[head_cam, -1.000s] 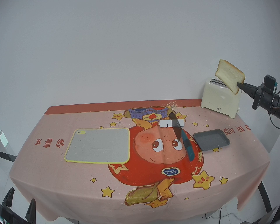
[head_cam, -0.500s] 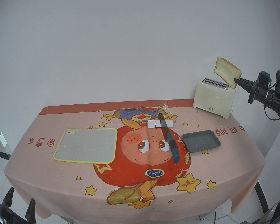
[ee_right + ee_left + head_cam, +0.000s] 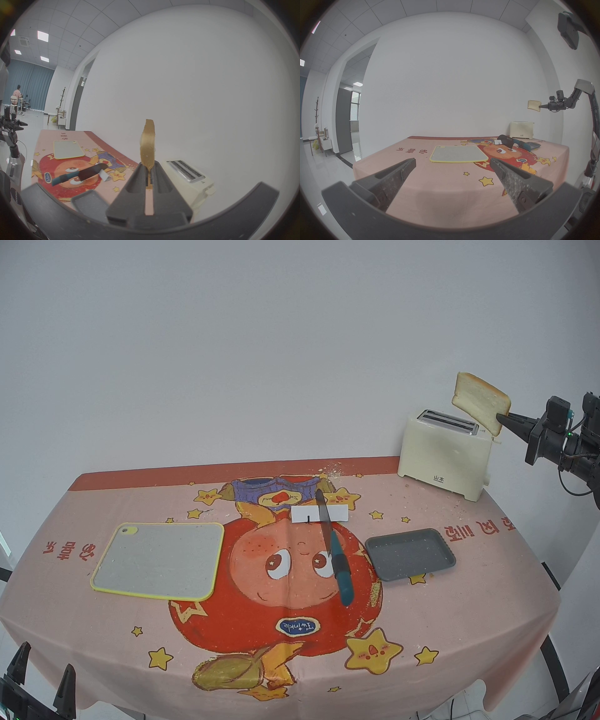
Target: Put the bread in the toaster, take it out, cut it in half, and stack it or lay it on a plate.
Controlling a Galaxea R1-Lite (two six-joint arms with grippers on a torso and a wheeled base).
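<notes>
The left pincer (image 3: 47, 659) is cut off below its finger ends by the head view's lower edge. A corner of the bread (image 3: 480, 401) is hidden between the fingers of the right pincer (image 3: 502, 419), and part of the toaster (image 3: 197, 187) is covered by them in the right wrist view.

Bright, even indoor light with soft shadows

Ceiling panels (image 3: 42, 36) glow far off in the right wrist view. The white wall (image 3: 281, 346) is evenly lit, and the toaster (image 3: 445, 455) has light shade on its right face. Both wrist views bow strongly at the edges, with dark rounded corners.
</notes>
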